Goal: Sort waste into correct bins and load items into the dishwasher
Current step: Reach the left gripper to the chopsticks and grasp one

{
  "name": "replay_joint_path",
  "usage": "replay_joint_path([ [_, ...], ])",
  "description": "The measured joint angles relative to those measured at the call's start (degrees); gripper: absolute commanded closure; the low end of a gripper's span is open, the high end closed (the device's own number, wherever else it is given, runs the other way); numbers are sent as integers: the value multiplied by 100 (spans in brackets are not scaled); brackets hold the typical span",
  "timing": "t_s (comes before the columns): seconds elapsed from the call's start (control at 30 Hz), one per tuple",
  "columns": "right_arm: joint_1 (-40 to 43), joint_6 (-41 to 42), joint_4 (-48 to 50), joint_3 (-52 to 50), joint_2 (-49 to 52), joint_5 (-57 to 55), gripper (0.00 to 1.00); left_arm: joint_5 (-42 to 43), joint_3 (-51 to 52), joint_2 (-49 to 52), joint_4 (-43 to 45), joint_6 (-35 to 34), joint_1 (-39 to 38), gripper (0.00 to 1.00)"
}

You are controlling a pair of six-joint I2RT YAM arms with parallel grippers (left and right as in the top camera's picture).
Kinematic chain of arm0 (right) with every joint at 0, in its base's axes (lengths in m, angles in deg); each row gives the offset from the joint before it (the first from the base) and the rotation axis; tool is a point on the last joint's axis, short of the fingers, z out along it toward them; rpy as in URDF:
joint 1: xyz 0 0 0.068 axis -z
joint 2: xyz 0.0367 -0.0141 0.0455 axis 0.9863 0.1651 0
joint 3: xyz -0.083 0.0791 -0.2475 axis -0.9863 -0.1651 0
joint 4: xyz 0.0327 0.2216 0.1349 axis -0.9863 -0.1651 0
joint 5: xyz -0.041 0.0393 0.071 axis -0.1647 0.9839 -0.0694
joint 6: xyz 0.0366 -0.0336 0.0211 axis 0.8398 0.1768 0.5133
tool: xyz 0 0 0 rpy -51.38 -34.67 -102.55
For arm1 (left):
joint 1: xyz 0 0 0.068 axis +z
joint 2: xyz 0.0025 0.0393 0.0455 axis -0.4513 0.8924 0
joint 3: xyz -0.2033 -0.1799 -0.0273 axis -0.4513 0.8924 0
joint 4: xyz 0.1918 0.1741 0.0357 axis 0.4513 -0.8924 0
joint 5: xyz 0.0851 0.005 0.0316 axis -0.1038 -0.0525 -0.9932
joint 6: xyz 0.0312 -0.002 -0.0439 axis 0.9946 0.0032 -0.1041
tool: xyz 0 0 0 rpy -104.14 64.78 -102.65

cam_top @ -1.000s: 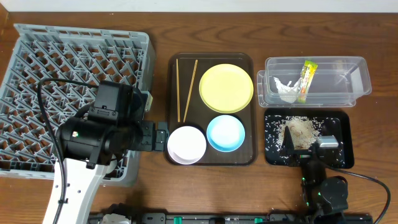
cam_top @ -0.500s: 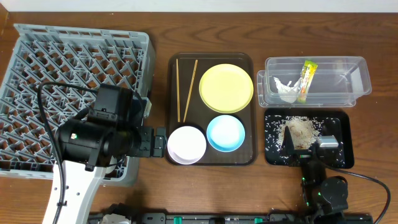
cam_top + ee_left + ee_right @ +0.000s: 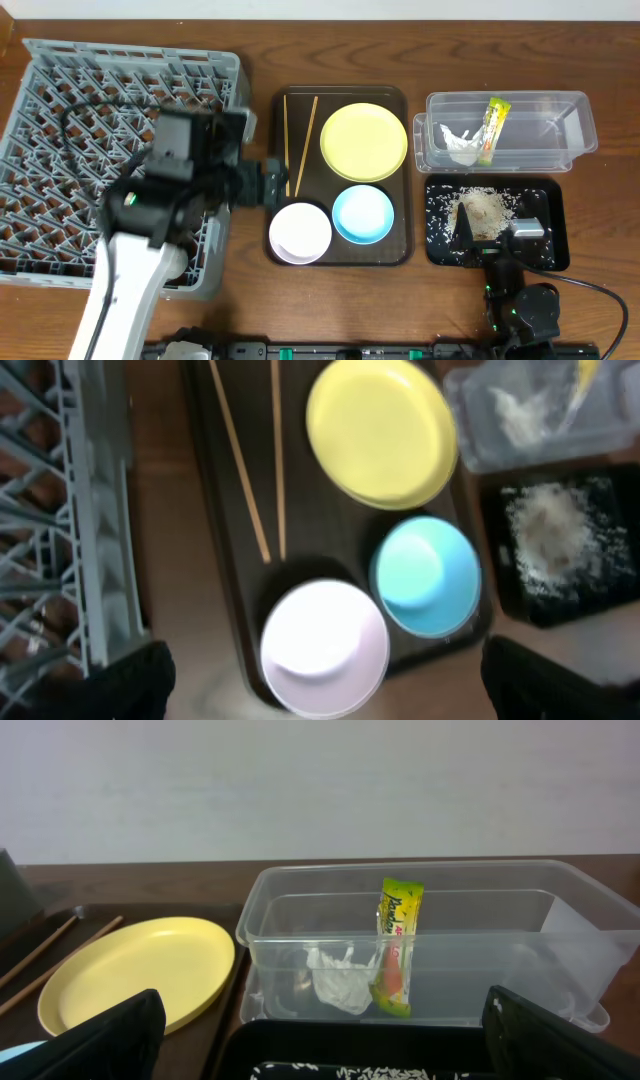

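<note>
a: where is your left gripper (image 3: 270, 186) just now?

b: it hangs over the left rim of the brown tray (image 3: 400, 252), between the rack (image 3: 60, 90) and the near ends of the chopsticks (image 3: 297, 145). my fingers there are spread wide and hold nothing. in my wrist camera the white bowl (image 3: 322, 650) lies right below them.

a: and the dishes?

b: all on the brown tray. the white bowl sits at the front left, with the blue bowl (image 3: 362, 214) just beside it. the yellow plate (image 3: 363, 140) is behind the blue one. the chopsticks lie lengthwise along the left side, a little splayed.

a: the waste?

b: the wrapper (image 3: 398, 945) stands on end in the clear tub (image 3: 580, 120), leaning on its back wall. the tissue (image 3: 335, 978) lies crumpled next to it (same tub). the crumbs (image 3: 485, 210) are scattered in the black tray (image 3: 555, 195), which sits in front of the tub on the table (image 3: 330, 45).

a: your right gripper (image 3: 497, 232)?

b: low over the black tray, its fingers apart and empty. it faces the tub, with the plate off to one side.
</note>
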Motion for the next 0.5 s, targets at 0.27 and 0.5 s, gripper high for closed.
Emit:
replay_joint_path([
  [0.27, 0, 0, 2, 0, -2, 9, 1, -485, -52, 2159, 678, 0, -33, 16],
  [0.5, 0, 0, 2, 0, -2, 11, 1, -560, -181, 3311, 1923, 39, -149, 40],
])
